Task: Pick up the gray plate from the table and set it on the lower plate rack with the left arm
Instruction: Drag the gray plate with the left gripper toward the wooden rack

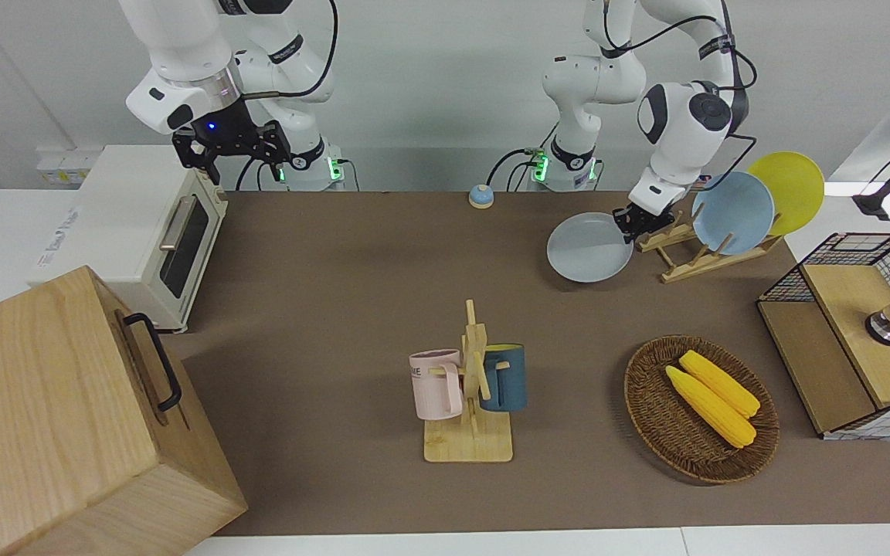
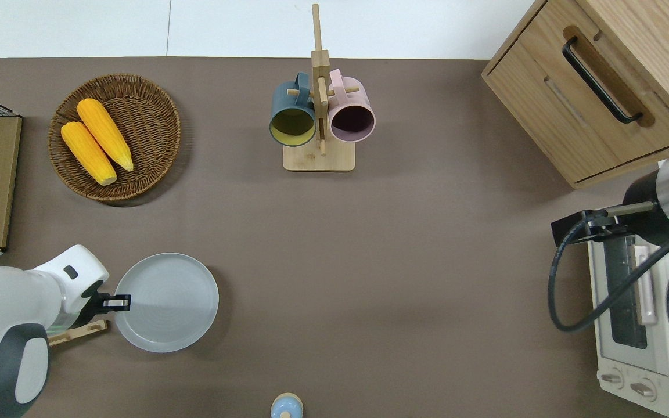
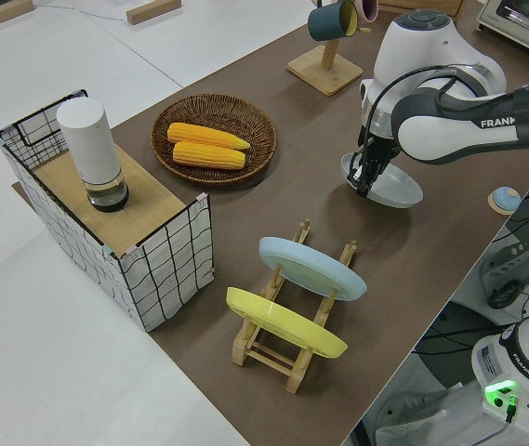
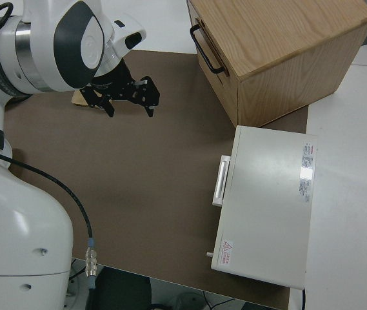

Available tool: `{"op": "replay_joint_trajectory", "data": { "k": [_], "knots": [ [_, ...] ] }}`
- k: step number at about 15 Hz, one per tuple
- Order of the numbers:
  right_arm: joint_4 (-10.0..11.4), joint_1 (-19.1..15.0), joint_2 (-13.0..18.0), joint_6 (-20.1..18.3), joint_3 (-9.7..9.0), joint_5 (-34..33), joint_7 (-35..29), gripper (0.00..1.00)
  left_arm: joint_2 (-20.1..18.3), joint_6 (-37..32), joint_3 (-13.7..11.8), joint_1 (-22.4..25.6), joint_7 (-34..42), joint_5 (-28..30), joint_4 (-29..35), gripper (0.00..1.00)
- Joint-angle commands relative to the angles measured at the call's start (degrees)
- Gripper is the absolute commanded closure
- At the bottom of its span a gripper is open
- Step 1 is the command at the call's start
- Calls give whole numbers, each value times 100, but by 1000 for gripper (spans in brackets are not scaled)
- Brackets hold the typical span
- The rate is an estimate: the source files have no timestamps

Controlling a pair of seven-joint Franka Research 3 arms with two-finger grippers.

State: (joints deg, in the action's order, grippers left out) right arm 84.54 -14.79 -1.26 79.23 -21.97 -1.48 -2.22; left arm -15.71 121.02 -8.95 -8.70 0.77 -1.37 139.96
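– Left gripper (image 2: pixel 115 302) is clamped on the rim of the gray plate (image 2: pixel 167 302), a plain pale round one held over the table (image 2: pixel 369 244) just beside the lower plate rack (image 1: pixel 696 259).

– What's around it?

– Two plates in that rack: light-blue plate (image 1: pixel 732 213) and yellow plate (image 1: pixel 789 189). Right arm's parked.

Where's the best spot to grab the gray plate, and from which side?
Pinch the raised rim of the gray plate on the edge toward the left arm's end of the table, beside the rack. The plate is broad and shallow, so only the rim fits between fingers. The left gripper is already at that edge.
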Motion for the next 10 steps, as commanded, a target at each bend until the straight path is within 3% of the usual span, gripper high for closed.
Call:
{"op": "replay_joint_trajectory", "data": {
  "k": [1,6,10],
  "knots": [
    [-43,-139,12,-66,-124,-37,-68,17,-134,-920,8,-9,-68,171,-705,1000],
    [-43,-139,12,-66,-115,-37,-68,17,-108,-1993,52,-35,-191,181,-1777,1000],
    [-43,-139,12,-74,-124,-37,-68,17,-108,-2162,87,-53,-340,172,-1964,1000]
  ]
}}
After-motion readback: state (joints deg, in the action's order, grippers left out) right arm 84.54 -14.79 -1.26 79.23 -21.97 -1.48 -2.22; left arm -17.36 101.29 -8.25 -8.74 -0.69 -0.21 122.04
